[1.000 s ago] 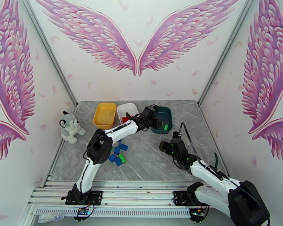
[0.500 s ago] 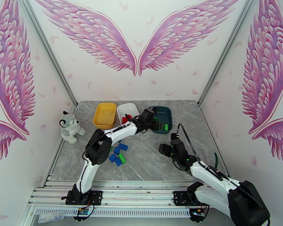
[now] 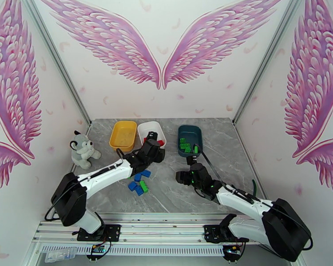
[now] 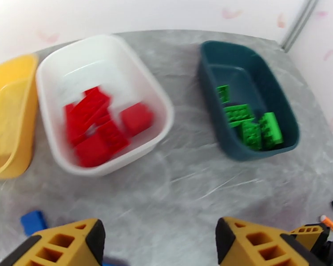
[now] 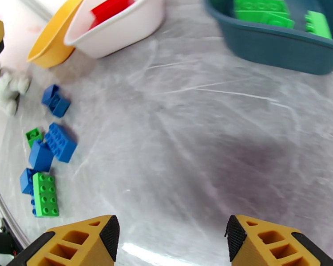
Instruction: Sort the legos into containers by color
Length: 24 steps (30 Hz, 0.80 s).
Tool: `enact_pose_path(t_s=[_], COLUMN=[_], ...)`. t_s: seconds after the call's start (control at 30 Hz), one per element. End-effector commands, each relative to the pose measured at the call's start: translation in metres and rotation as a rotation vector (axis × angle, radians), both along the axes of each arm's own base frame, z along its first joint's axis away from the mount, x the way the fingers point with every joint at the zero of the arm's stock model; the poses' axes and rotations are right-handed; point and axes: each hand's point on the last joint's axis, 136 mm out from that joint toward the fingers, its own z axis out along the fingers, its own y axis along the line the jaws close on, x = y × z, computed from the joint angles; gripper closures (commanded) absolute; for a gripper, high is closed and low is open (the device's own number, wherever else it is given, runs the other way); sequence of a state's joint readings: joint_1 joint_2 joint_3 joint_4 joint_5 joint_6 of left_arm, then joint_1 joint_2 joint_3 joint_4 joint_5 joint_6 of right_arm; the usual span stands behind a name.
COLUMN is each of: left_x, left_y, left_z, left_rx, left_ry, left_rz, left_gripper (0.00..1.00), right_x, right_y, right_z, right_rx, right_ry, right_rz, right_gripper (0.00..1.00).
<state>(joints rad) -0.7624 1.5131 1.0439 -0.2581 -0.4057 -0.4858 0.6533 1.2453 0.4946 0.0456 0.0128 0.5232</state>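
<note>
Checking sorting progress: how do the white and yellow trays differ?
The white tray holds red bricks; the yellow tray looks empty. The white tray is the row's middle one; the yellow tray its left end. Both are rounded rectangles of like size.

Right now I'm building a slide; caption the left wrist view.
Left gripper open; red legos in the white tray, green legos in the teal tray, yellow tray alongside.

Three trays [image 3: 149, 128], one husky [image 3: 83, 150], bricks [image 5: 40, 157] in three colours.
Teal tray [image 4: 237, 67]: four green bricks [image 4: 251, 131]. White tray [image 4: 91, 63]: about five red bricks [image 4: 100, 127], blurred. One yellow tray [image 4: 9, 111]. Loose, near left: four or five blue bricks [image 5: 60, 142], two green.
</note>
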Motion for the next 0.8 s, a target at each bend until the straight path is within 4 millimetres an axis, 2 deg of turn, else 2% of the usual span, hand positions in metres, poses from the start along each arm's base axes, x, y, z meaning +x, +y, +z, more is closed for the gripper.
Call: enact_pose_path(t_s=[0.0,0.2,0.33,0.53,0.77], left_x=[-0.01,-0.033,-0.043,-0.046,-0.04], left_y=[0.055,0.112,0.134,0.137,0.131], left_z=[-0.014,-0.044,-0.063,-0.092,-0.121], left_rx=[0.027,-0.024,-0.035,-0.069,-0.084], left_ry=[0.005,0.037,0.059,0.127,0.185], left_rz=[0.171,0.317,0.376,0.368,0.336], left_gripper=[0.27,0.22,0.2,0.21,0.22], right_x=[0.005,0.0,-0.004,-0.006,-0.007], right_y=[0.036,0.086,0.105,0.118,0.116], right_z=[0.014,0.001,-0.009,-0.014,-0.013], right_rx=[0.019,0.021,0.023,0.023,0.018], right_ry=[-0.046,0.0,0.034,0.056,0.058], right_rz=[0.095,0.199,0.239,0.265,0.267], right_gripper=[0.29,0.3,0.31,0.32,0.33])
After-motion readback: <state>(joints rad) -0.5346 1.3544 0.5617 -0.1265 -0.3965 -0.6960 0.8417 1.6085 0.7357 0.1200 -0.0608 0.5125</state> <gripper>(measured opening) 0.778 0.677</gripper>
